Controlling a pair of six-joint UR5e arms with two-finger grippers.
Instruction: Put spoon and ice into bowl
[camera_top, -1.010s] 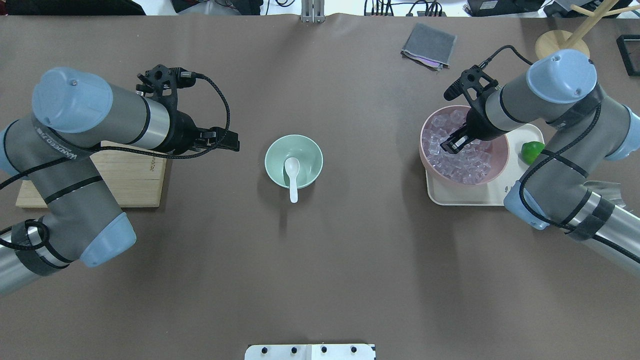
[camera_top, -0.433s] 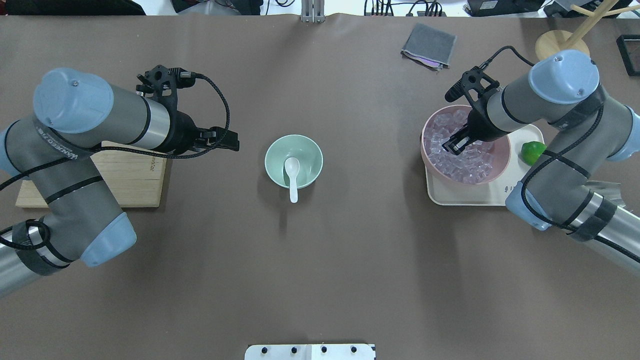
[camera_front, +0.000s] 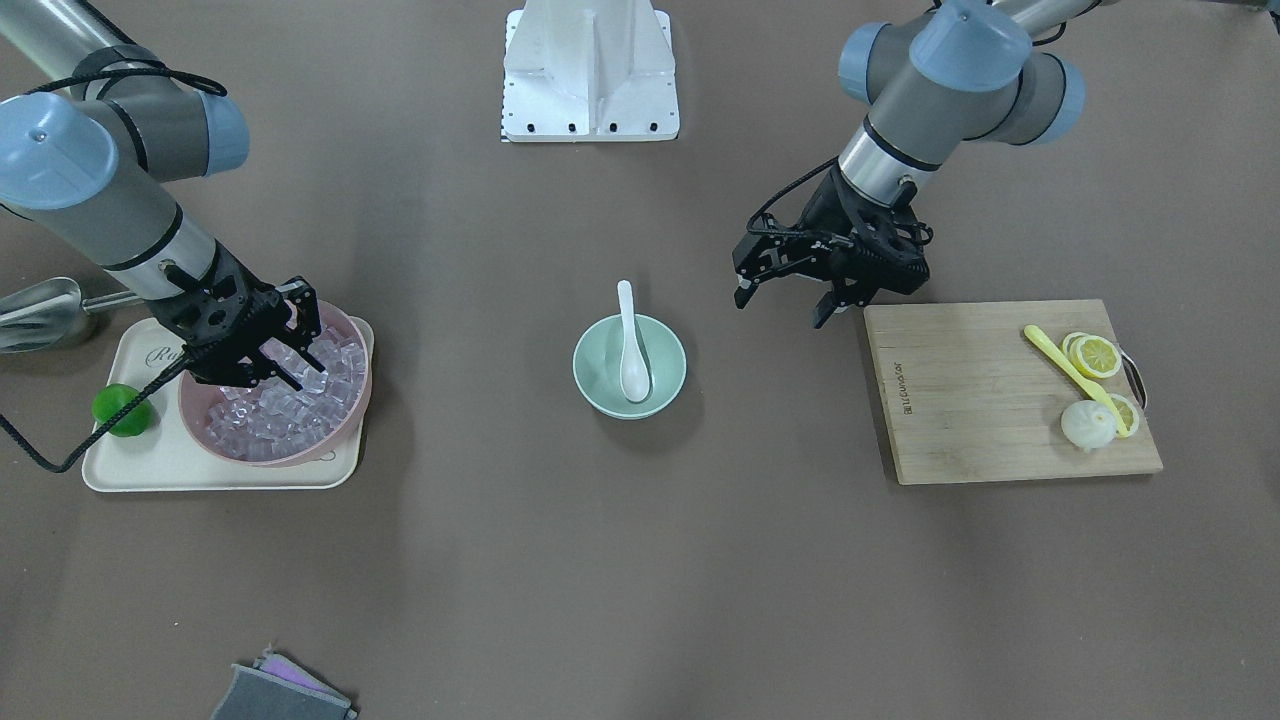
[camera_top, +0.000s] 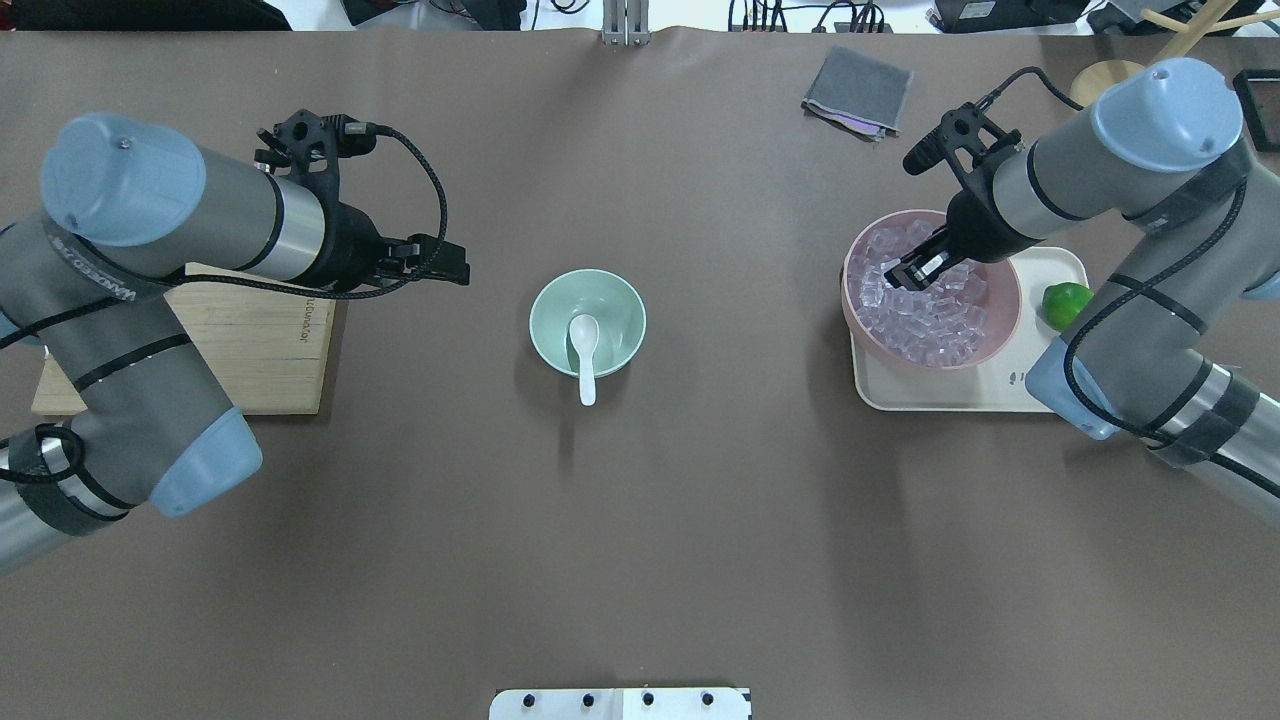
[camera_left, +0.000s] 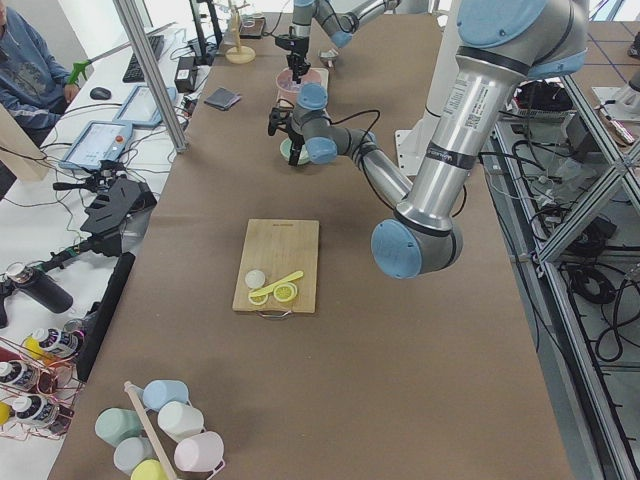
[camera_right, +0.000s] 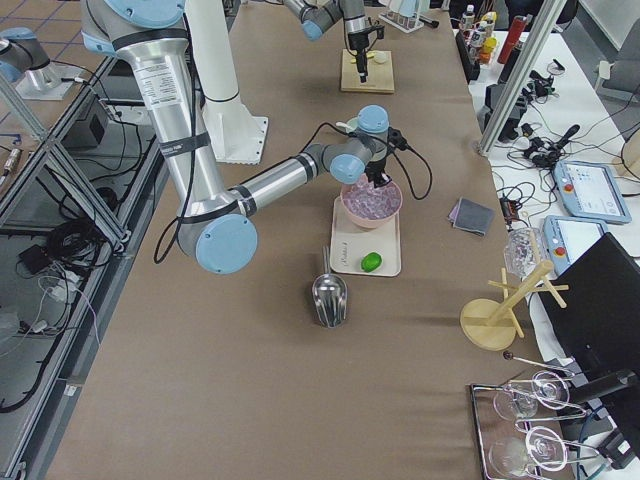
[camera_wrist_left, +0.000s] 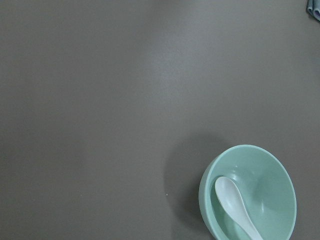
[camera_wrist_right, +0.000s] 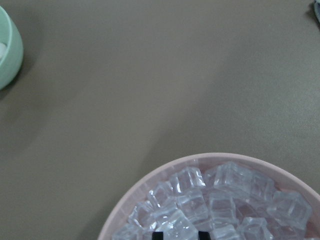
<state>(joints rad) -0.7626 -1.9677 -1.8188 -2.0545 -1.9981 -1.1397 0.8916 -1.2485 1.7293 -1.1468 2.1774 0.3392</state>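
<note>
The white spoon (camera_top: 585, 345) rests with its scoop inside the mint-green bowl (camera_top: 545, 300) and its handle over the near rim, at the table's middle. My right gripper (camera_top: 905, 273) reaches down into the pink bowl (camera_top: 1005, 320) full of clear ice cubes. In the right wrist view its fingertips (camera_wrist_right: 158, 234) pinch one ice cube (camera_wrist_right: 178, 224) at the top of the pile. My left gripper (camera_front: 780, 305) hangs open and empty above the table, between the green bowl (camera_front: 590, 385) and the cutting board.
The pink bowl stands on a cream tray (camera_top: 900, 395) beside a green lime (camera_top: 1064, 303). A metal scoop (camera_front: 40, 310) lies beside the tray. The wooden cutting board (camera_front: 980, 420) carries a yellow utensil (camera_front: 1060, 365), lemon slices and a bun. A grey cloth (camera_top: 858, 90) lies at the far side.
My right arm has risen and its gripper has shifted toward the far side of the pink bowl. My left arm has drawn back a little from the green bowl.
</note>
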